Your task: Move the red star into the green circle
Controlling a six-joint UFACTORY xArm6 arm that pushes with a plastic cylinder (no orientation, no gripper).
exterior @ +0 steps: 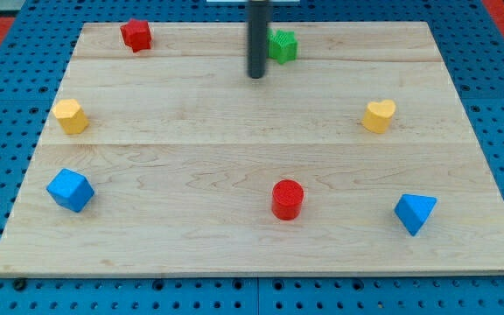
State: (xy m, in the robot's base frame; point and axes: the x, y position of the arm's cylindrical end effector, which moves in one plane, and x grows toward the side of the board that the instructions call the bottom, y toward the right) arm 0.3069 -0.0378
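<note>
The red star (136,35) lies near the board's top left corner. A green block (283,45) lies at the top middle; its shape is hard to make out. My tip (256,76) rests on the board just left of and slightly below the green block, a small gap apart from it. The rod rises out of the view's top. The red star is far to the left of my tip, with bare wood between them.
A yellow block (70,115) lies at the left, a yellow heart (378,115) at the right. A blue block (69,190) lies at the lower left, a red cylinder (287,199) at the lower middle, a blue triangle (415,213) at the lower right. The wooden board (234,131) sits on blue pegboard.
</note>
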